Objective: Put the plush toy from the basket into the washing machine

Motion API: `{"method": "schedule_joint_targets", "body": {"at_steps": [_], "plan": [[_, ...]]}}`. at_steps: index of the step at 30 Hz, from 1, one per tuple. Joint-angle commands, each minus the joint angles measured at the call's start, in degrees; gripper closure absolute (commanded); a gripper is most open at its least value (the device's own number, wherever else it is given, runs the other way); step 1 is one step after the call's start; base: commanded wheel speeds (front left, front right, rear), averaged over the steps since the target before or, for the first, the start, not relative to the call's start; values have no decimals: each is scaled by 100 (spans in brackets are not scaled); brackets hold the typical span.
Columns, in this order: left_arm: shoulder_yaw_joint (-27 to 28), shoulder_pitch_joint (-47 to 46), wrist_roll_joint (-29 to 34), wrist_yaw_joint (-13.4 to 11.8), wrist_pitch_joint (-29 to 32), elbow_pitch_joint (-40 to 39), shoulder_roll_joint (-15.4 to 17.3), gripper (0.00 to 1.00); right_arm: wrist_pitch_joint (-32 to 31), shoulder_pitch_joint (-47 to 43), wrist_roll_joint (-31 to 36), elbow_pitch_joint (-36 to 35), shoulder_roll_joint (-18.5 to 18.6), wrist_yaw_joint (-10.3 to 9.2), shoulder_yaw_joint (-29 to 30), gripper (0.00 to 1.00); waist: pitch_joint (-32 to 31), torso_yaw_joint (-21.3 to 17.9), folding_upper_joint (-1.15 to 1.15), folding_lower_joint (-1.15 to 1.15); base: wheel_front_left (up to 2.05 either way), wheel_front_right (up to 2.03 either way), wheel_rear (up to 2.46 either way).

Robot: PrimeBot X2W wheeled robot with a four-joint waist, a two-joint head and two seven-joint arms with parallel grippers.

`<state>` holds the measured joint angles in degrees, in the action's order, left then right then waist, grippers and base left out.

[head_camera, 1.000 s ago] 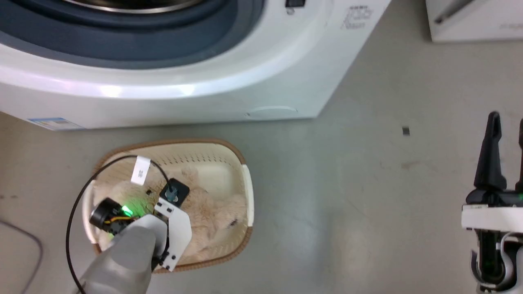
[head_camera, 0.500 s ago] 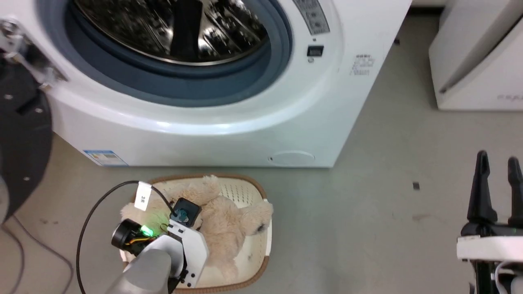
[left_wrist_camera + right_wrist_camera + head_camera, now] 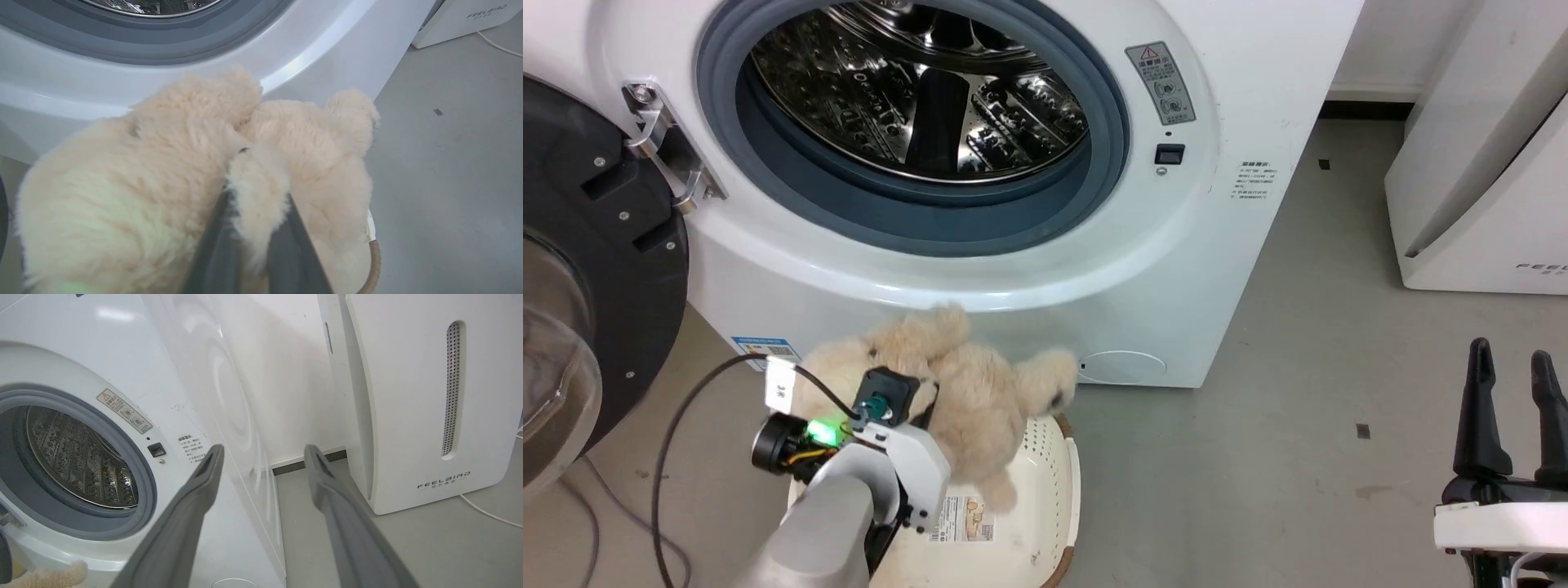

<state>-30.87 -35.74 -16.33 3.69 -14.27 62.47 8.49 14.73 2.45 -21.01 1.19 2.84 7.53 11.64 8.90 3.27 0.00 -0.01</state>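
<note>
Left gripper (image 3: 257, 198) clamped on plush toy (image 3: 980, 392); toy hangs above basket (image 3: 1045, 506), right in front of washing machine (image 3: 1176, 245), below its open drum mouth. Right gripper (image 3: 1507, 367) fingers apart, empty.

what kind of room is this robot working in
Probably a laundry room or appliance test space: a white front-loading washing machine with its door swung open, a perforated basket on the bare grey floor, and another white appliance marked FEELBIRD beside it.
</note>
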Motion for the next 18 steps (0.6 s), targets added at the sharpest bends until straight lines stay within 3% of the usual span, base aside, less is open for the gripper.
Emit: {"method": "schedule_joint_targets", "body": {"at_steps": [1,12,18], "plan": [[59,95,-21,-60,-70,-219,56,100,27,-72,43,-5,4,-4,-2,0,-17,1,0,1,0,0,0],[665,357,-51,-475,-72,-1847,469,100,27,-76,44,-45,4,-4,-34,0,33,-47,0,1,0,0,0],[1045,264,-79,-578,-73,-2445,590,100,27,38,43,-83,4,-4,-44,0,217,-123,0,1,0,0,0]]}}
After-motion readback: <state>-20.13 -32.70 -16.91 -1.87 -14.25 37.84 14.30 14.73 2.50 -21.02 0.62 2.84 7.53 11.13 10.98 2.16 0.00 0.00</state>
